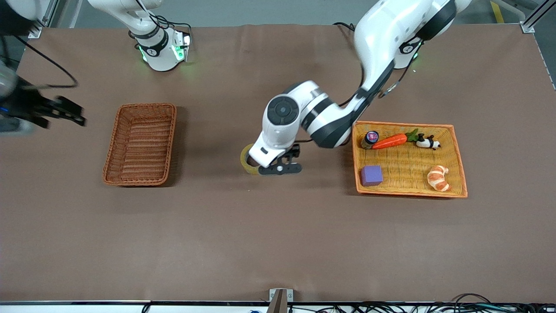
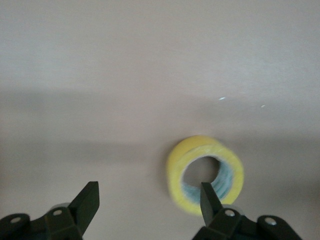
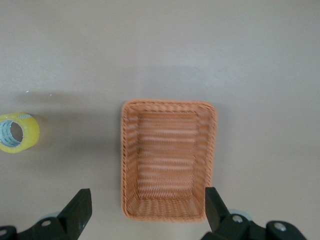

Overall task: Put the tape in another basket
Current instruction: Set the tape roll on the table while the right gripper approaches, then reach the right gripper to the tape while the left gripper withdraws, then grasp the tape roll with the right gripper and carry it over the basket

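Observation:
The tape [image 1: 246, 159], a yellowish ring, rests on the brown table between the two baskets, partly hidden by the left hand. In the left wrist view the tape [image 2: 176, 170] lies off to one side of my left gripper [image 2: 148, 197], which is open, with one fingertip [image 2: 208, 196] in front of the ring's hole. My left gripper [image 1: 280, 168] is well above the table beside the tape. The reddish-brown basket [image 1: 114, 143] is empty at the right arm's end. My right gripper [image 3: 147, 207] is open, high over the basket [image 3: 129, 160]. The tape [image 3: 31, 131] also shows in the right wrist view.
The shallow orange tray [image 1: 458, 161] at the left arm's end holds a purple cube [image 1: 372, 175], a toy carrot [image 1: 389, 141], a small bottle [image 1: 369, 139], a panda figure [image 1: 428, 142] and a croissant [image 1: 438, 178]. The right hand [image 1: 65, 112] hangs near the table's end edge.

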